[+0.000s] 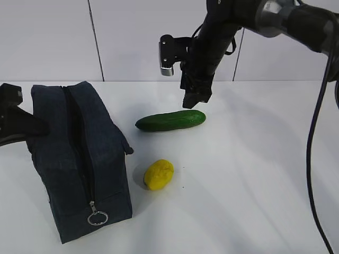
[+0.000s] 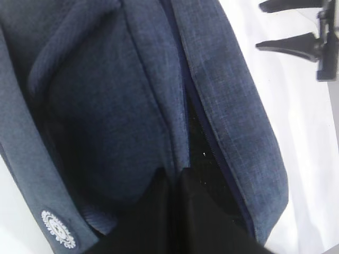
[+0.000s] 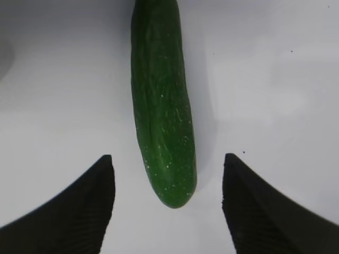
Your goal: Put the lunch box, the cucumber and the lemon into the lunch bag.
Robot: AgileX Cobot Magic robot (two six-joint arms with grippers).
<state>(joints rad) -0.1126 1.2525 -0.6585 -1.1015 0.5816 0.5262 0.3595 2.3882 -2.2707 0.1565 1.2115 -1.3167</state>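
Hovering just above the right-hand end of the cucumber (image 1: 170,120), the right gripper (image 1: 195,98) has its jaws spread wide and holds nothing. In the right wrist view the cucumber (image 3: 161,106) runs straight away from the camera, its rounded near end lying between the two dark fingers (image 3: 79,206) with bare counter (image 3: 275,95) showing on both sides. So the long axis lies across the line along which the jaws close, which is the alignment a grasp needs; what remains, by my judgement, is to come down and perhaps reach a little further along the body, since the jaws now bracket only the tip.

In the exterior view the cucumber lies nearly left to right on the white counter (image 1: 254,174), tilted slightly upward toward the right, with the lemon (image 1: 158,174) well in front of it and the lunch bag (image 1: 79,159) to the left. The right arm is plainly the nearer one for this pick.

The left gripper (image 1: 18,124) sits at the bag's far left end. Its wrist view looks down on navy fabric (image 2: 106,106) and the parted zipper seam (image 2: 204,137); its jaws are closed and appear pressed against the bag's cloth, though whether they pinch it I cannot tell. No lunch box apart from the bag is visible in any view.
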